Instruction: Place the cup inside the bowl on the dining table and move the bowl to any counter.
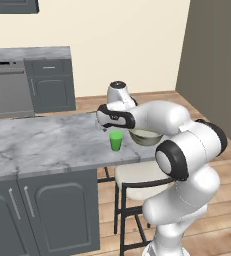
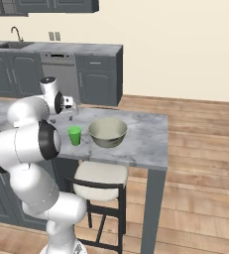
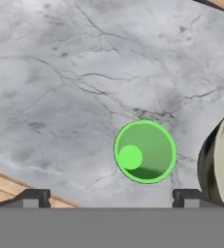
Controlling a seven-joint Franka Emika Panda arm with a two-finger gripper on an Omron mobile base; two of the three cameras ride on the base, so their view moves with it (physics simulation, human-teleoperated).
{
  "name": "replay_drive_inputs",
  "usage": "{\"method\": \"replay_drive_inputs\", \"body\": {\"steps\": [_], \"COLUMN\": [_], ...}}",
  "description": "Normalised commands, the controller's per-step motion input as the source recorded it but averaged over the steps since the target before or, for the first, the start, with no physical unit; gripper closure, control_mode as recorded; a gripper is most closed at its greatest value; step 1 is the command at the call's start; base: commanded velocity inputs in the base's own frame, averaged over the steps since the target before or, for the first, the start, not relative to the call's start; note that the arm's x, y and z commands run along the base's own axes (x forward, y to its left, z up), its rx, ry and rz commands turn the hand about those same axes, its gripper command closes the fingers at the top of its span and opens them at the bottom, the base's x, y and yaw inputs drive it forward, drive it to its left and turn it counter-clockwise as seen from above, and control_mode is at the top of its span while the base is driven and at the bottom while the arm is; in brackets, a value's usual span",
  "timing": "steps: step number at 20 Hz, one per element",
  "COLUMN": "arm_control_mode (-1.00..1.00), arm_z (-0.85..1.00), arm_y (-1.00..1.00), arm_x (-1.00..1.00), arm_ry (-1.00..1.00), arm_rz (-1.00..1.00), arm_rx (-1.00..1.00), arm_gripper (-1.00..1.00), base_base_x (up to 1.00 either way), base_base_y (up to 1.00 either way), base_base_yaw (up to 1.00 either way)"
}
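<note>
Hand view: looking straight down into cup (image 3: 145, 151), mouth up, long axis vertical; bowl (image 3: 219, 160) rim just beside at right edge, a narrow gap between. Fingers (image 3: 35, 197) released, spread wide, grasping nothing, hovering above the cup. Right base view: cup (image 2: 75, 135) upright on bench (image 2: 141, 136), near its front edge, bowl (image 2: 107, 132) just beside, whole and unblocked; open marble toward the far end. Left base view: cup (image 1: 116, 141) clear, bowl (image 1: 146, 136) mostly hidden behind forearm; stool (image 1: 137, 177) under the bench edge.
</note>
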Motion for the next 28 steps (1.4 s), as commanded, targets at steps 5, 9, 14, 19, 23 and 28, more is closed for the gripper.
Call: {"method": "replay_drive_inputs", "body": {"steps": [5, 9, 14, 19, 23, 28], "arm_control_mode": [-1.0, -1.0, -1.0, -1.0, -1.0, -1.0], "arm_z": [-0.2, -0.21, -0.13, -0.08, -0.19, -0.22], "arm_y": [-0.07, 0.0, 0.0, 0.0, 0.03, 0.06], "arm_x": [0.02, 0.31, 0.35, 0.11, 0.0, 0.0], "arm_ry": [0.0, 0.0, 0.0, 0.0, 0.0, 0.0], "arm_rz": [0.01, 0.0, 0.0, 0.0, 0.0, 0.0], "arm_rx": [-0.01, -0.01, -0.01, 0.0, 0.0, 0.0], "arm_gripper": [-1.0, -1.0, -1.0, -1.0, -1.0, -1.0], "base_base_x": [0.0, 0.0, 0.0, 0.0, 0.0, 0.0], "base_base_y": [0.0, 0.0, 0.0, 0.0, 0.0, 0.0], "base_base_yaw": [0.0, 0.0, 0.0, 0.0, 0.0, 0.0]}}
